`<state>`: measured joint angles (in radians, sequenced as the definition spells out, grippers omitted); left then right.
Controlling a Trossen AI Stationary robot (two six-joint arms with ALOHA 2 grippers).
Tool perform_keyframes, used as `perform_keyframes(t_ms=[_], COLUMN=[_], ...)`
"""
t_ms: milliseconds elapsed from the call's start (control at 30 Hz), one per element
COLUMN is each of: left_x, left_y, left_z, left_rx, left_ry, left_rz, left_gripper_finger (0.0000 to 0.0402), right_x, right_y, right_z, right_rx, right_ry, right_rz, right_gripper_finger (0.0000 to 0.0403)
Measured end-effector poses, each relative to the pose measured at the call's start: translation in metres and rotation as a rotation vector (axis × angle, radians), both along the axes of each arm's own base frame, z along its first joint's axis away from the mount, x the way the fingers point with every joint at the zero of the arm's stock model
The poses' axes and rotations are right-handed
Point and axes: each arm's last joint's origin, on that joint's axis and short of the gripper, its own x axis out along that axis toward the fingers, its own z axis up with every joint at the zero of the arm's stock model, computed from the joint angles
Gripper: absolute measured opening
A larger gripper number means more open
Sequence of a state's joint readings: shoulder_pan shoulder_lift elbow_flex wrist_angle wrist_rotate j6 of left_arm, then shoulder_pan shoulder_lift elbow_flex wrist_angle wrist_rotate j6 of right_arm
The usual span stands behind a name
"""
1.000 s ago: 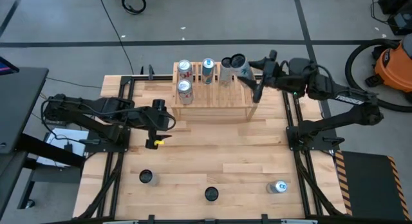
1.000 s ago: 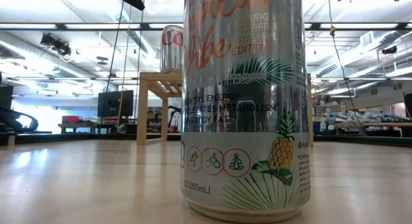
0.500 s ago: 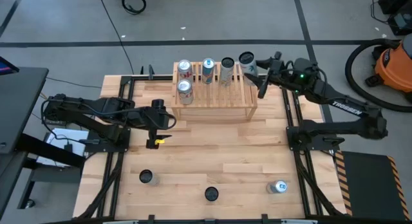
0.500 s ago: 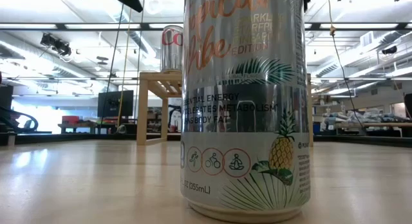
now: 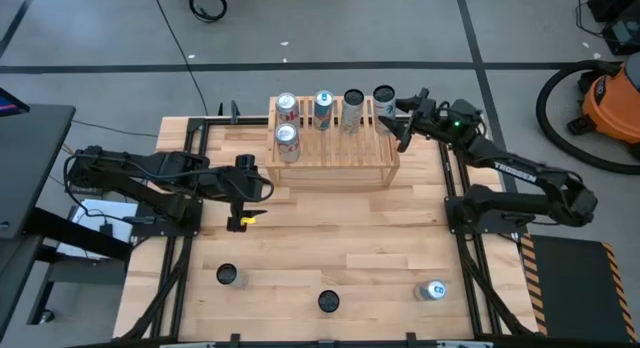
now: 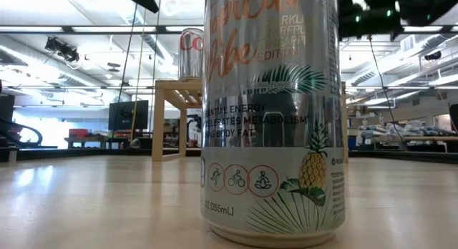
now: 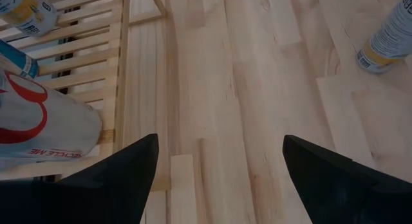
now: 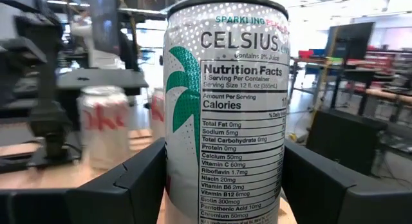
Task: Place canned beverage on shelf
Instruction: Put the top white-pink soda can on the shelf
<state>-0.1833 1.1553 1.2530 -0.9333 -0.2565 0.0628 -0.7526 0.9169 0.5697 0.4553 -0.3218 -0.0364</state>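
right gripper (image 5: 400, 121) – fingers either side of Celsius can (image 8: 225, 114), clamped on it upright at shelf's (image 5: 330, 153) far right end | beyond it – four cans on slats | left gripper (image 5: 243, 193) – open, short of shelf

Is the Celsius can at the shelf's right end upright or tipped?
Upright: the Celsius can stands vertical between the right claw's fingers, its round top facing up on the shelf.

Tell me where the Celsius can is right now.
In the high view, the Celsius can stands at the shelf's right end, between the right gripper's fingers.
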Motion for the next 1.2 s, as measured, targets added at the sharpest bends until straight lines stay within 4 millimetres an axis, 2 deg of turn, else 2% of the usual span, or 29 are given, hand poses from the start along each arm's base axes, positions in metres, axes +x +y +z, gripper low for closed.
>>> perform_keyframes(t_ms=[167,300,700,867,1200], left_x=[0.000,0.000,0.000,0.000,0.000], left_y=[0.000,0.000,0.000,0.000,0.000], left_z=[0.000,0.000,0.000,0.000,0.000], left_rx=[0.001,0.001,0.001,0.002,0.007], left_ry=[0.000,0.000,-0.001,-0.001,0.000], left_rz=[0.000,-0.001,-0.001,0.000,-0.005], left_gripper_finger=[0.0334,0.0334,0.0334,0.0334,0.0334], right_x=[0.000,0.003,0.003,0.003,0.001], right_y=[-0.011,-0.025,-0.059,-0.064,-0.063], right_z=[-0.015,-0.029,-0.052,-0.056,-0.053], right_rx=[-0.045,-0.025,0.023,0.040,0.093], right_ry=[-0.035,0.002,-0.027,-0.040,-0.062], right_rz=[0.023,0.029,0.068,0.125,0.115], right_gripper_finger=[0.0266,0.0267,0.0268,0.0268,0.0287])
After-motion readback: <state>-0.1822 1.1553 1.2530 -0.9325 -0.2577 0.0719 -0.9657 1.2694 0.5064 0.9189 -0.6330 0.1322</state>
